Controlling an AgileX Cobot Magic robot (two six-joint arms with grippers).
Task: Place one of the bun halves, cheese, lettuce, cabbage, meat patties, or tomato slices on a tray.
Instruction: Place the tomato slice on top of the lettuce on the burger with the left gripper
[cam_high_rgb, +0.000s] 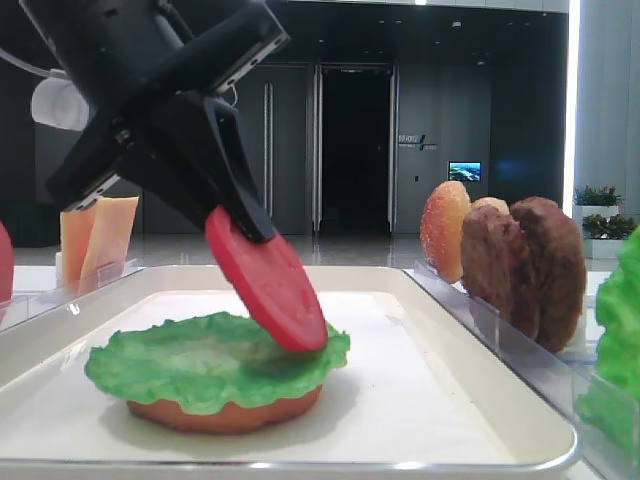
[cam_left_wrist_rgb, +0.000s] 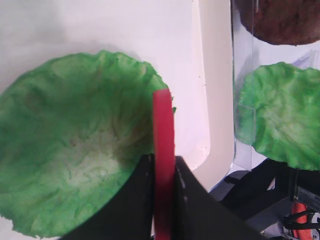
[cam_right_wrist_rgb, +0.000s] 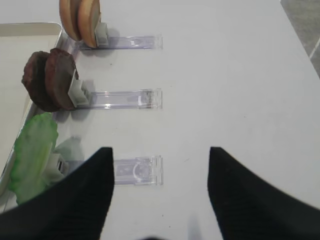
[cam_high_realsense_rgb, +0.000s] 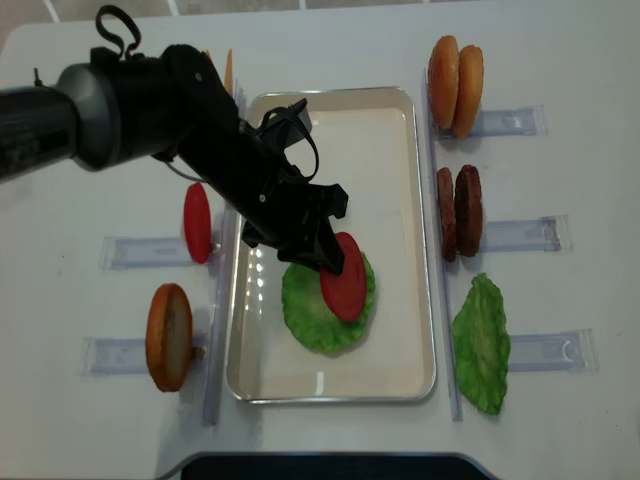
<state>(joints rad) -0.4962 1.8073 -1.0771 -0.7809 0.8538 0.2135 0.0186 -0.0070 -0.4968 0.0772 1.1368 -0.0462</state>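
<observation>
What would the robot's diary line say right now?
left gripper: shut on tomato slice | slice: tilted, over lettuce on tray | right gripper: open, empty

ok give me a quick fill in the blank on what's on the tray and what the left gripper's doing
1. The left gripper is shut on a ____ slice.
2. On the tray, the lettuce leaf lies on top of a ____ half.
3. The two meat patties stand in a holder to the ____ of the tray in the overhead view.
4. The right gripper holds ____.

Missing words: tomato; bun; right; nothing
</observation>
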